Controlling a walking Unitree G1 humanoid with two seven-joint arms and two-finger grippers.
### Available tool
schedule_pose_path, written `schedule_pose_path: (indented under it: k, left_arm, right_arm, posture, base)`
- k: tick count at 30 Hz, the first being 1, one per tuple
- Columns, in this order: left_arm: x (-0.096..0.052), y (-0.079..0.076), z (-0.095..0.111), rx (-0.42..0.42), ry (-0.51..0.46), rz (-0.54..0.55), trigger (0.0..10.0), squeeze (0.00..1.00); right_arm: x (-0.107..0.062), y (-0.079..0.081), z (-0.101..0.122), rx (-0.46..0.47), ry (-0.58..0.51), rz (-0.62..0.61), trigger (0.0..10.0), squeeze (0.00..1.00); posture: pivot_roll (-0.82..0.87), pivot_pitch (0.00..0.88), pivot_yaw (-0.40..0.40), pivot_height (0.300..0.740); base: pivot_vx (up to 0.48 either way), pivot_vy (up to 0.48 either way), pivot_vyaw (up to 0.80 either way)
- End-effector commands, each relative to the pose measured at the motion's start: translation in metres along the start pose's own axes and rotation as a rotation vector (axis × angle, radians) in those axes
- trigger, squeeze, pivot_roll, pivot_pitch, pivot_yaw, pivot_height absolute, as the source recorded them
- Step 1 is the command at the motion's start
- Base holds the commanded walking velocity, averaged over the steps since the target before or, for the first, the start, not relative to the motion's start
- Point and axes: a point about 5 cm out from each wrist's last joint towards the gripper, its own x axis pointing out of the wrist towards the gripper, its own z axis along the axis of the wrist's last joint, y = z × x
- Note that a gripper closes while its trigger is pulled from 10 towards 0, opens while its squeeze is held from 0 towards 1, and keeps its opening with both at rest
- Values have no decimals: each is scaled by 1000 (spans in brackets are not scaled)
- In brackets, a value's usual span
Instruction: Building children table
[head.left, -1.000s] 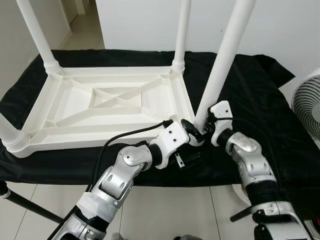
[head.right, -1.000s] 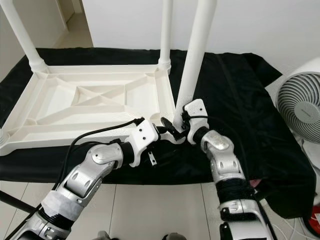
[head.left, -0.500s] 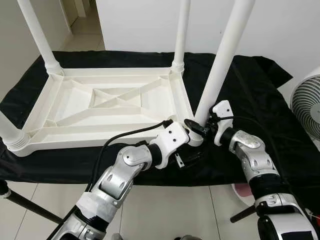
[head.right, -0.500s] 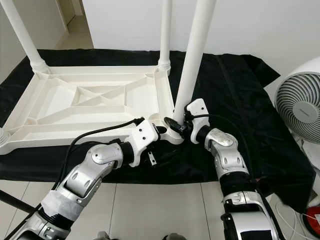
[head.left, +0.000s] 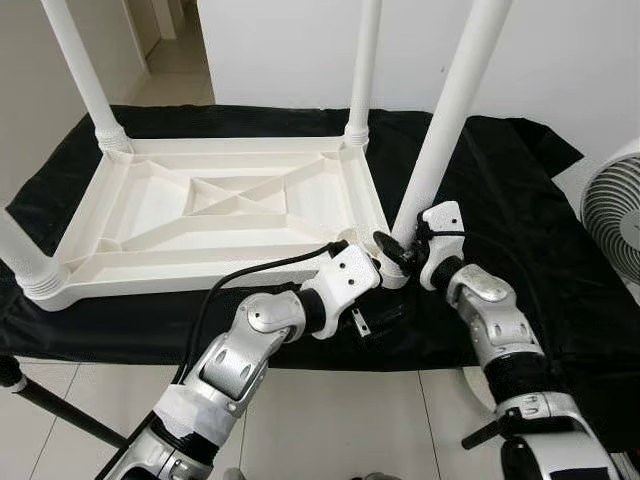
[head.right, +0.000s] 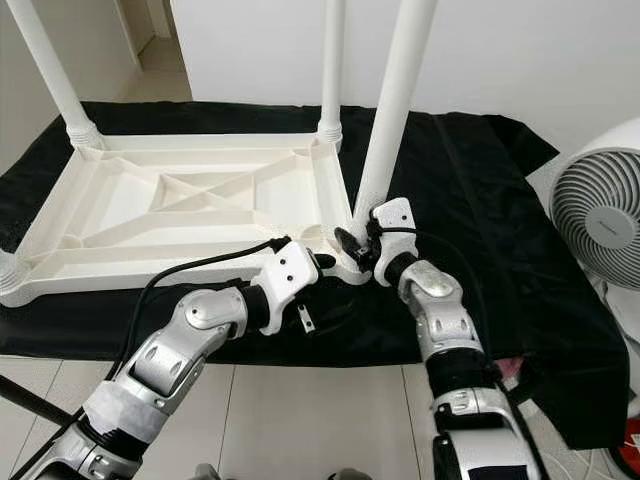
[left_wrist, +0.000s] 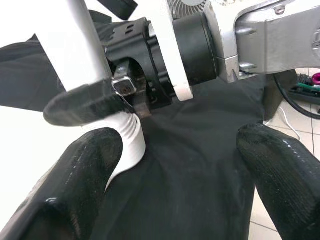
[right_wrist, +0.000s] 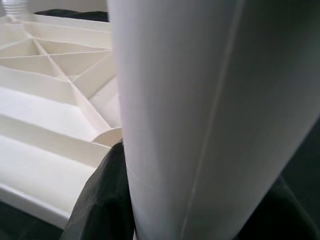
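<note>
Slightly straighter than a second ago, the table leg (head.left: 445, 125) stands at the near right corner socket of the upturned table top (head.left: 215, 215) (on black cloth (head.left: 520, 190)); right gripper (head.left: 398, 252) jaws clasp its base, left gripper (left_wrist: 175, 165) jaws gape empty beside it

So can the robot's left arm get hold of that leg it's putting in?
Probably yes. The left gripper is open right at the base of the table leg, one finger beside its threaded end, though the right gripper already clamps the leg there.
</note>
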Motion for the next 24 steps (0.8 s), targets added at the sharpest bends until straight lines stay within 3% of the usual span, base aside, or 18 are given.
schedule_pose_path:
  k: [1,3,4,7,11,24]
  left_arm:
    - [1,-3,-3,0,9,-11,10000,0]
    - [1,-4,-3,-1,9,-10,10000,0]
    - [1,-4,-3,-3,9,-9,10000,0]
    - [1,-3,-3,-4,9,-8,10000,0]
    - [0,-3,-4,-9,11,2,10000,0]
    - [-3,2,-4,-3,16,13,10000,0]
  right_arm:
    - [-5,-2,-12,36,64,-77,10000,0]
    - [-6,3,-11,54,51,-130,10000,0]
    - [-8,8,-10,72,38,-238,10000,0]
    - [-10,10,-10,72,34,-314,10000,0]
    - [-25,26,-16,111,55,-606,10000,0]
    - [-26,32,-11,113,71,-606,10000,0]
  posture:
    - [-140,35,10,740]
    - [-141,38,8,740]
    - [-141,38,5,740]
    - [-141,38,5,740]
    - [-136,47,-6,740]
    - [-129,50,-5,740]
  base:
    - [0,0,0]
    - [0,0,0]
    - [0,0,0]
    - [0,0,0]
    - [0,0,0]
    - [0,0,0]
